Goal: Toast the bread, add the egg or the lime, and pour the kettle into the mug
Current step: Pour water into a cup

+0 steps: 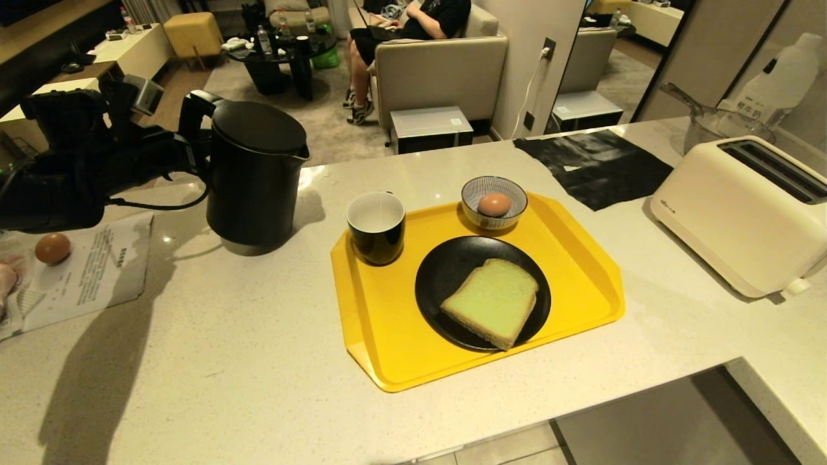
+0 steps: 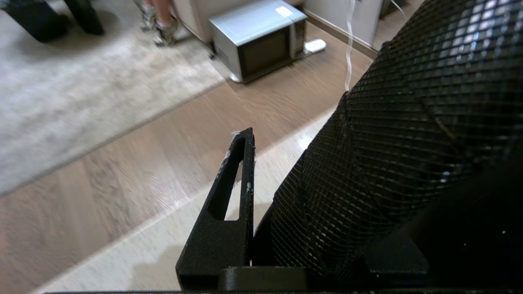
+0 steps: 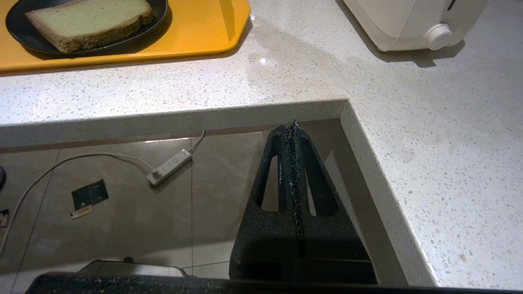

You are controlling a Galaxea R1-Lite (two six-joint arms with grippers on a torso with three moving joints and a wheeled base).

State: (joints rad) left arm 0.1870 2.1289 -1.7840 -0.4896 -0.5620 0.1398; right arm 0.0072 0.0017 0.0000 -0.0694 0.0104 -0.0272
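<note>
Left gripper [image 1: 188,139] jaws closed around the kettle [image 1: 255,177] handle above the counter [image 1: 258,361]; right gripper [image 3: 294,130] jaws shut, empty.

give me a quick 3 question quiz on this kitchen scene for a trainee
1. True or false: the bread sits in the toaster.
2. What holds the egg? A) the striped bowl B) the mug C) the black plate
3. Which claw is at the kettle handle?

Key:
1. False; it lies on the black plate on the yellow tray.
2. A.
3. The left claw, closed on the handle; the right claw hangs shut past the counter edge.
</note>
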